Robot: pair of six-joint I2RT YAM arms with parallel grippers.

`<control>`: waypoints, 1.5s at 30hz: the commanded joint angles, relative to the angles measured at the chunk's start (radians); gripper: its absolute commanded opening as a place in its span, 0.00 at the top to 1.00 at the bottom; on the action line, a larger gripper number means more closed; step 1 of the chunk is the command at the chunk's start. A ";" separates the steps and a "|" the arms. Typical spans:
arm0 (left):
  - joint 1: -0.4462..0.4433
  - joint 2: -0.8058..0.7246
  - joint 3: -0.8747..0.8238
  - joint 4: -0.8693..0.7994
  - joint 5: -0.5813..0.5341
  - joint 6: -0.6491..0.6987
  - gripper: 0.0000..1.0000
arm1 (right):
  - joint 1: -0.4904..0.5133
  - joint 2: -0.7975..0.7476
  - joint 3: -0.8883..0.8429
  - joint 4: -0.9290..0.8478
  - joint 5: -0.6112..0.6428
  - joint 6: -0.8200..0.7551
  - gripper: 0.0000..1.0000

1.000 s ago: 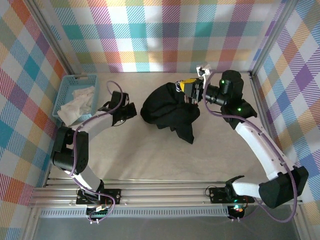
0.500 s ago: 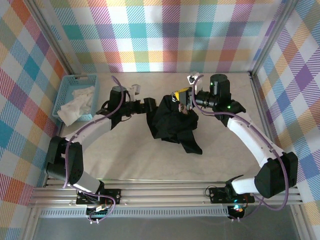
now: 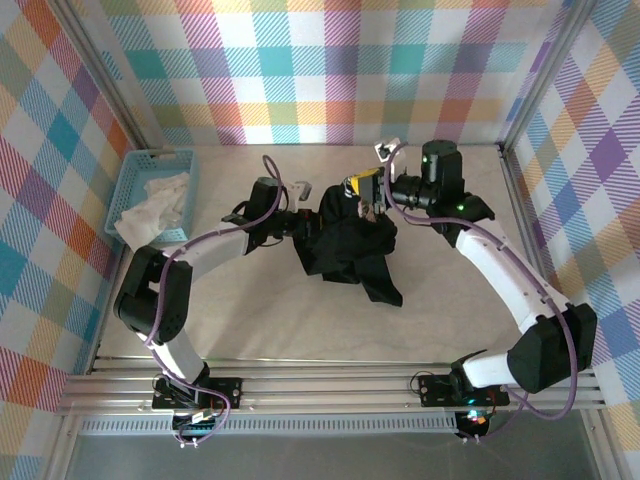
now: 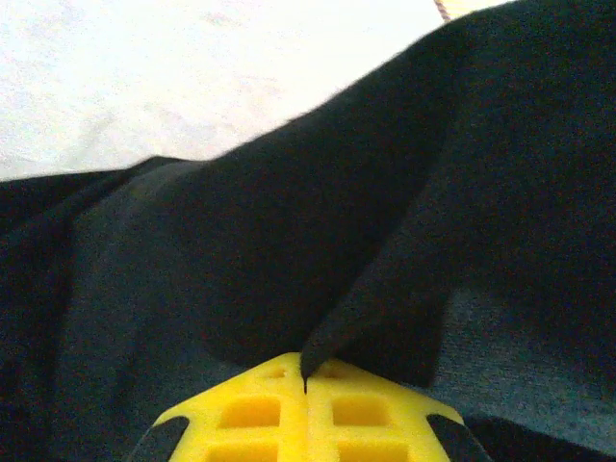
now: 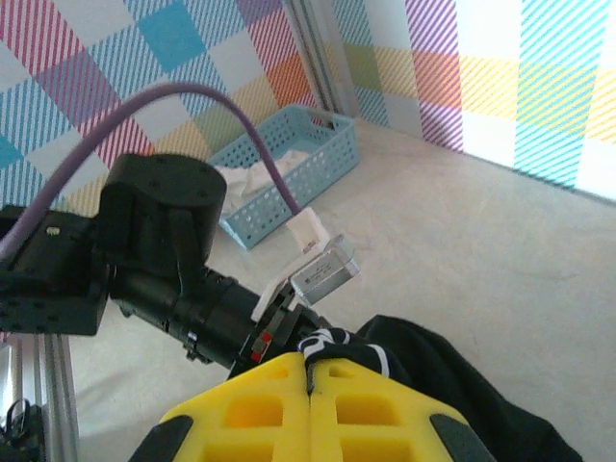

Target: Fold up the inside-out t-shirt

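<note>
On the beige table (image 3: 300, 320), left gripper (image 3: 305, 225) and right gripper (image 3: 364, 203) each clamp onto the bunched black cotton t-shirt (image 3: 345, 255), seemingly to spread it flat

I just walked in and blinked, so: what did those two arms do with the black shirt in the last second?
The left gripper swung right across the table to the left edge of the t-shirt and shut on the cloth. The right gripper shifted slightly left, and the shirt bunched up tighter. Unchanged: the right gripper's hold on the shirt, and the blue basket with its white cloth.
</note>
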 commanded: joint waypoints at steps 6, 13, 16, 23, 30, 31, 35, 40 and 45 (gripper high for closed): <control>0.111 -0.180 -0.152 -0.047 -0.451 -0.219 1.00 | -0.044 -0.049 0.147 0.195 -0.135 0.134 1.00; 0.134 -0.287 -0.319 -0.103 -0.546 -0.267 1.00 | -0.046 -0.113 -0.106 0.223 -0.167 0.120 1.00; 0.134 -0.289 -0.381 -0.121 -0.565 -0.272 0.99 | -0.047 -0.141 -0.256 0.215 -0.153 0.113 1.00; 0.128 -0.417 -0.428 -0.198 -0.567 -0.231 0.49 | -0.044 -0.216 -0.557 0.159 -0.120 0.142 1.00; -0.060 -0.409 -0.247 -0.307 -0.446 -0.099 0.19 | -0.043 -0.311 -0.687 0.140 -0.112 0.177 1.00; -0.094 -0.371 -0.201 -0.345 -0.440 -0.072 0.15 | -0.043 -0.316 -0.685 0.141 -0.113 0.179 1.00; -0.196 -0.209 -0.047 -0.442 -0.465 0.032 0.06 | -0.041 -0.317 -0.667 0.147 -0.116 0.186 1.00; -0.240 -0.028 0.102 -0.538 -0.575 0.122 0.16 | -0.041 -0.315 -0.636 0.137 -0.125 0.174 1.00; -0.171 0.005 0.134 -0.503 -0.659 0.060 0.59 | -0.041 -0.370 -0.534 -0.020 -0.049 0.067 1.00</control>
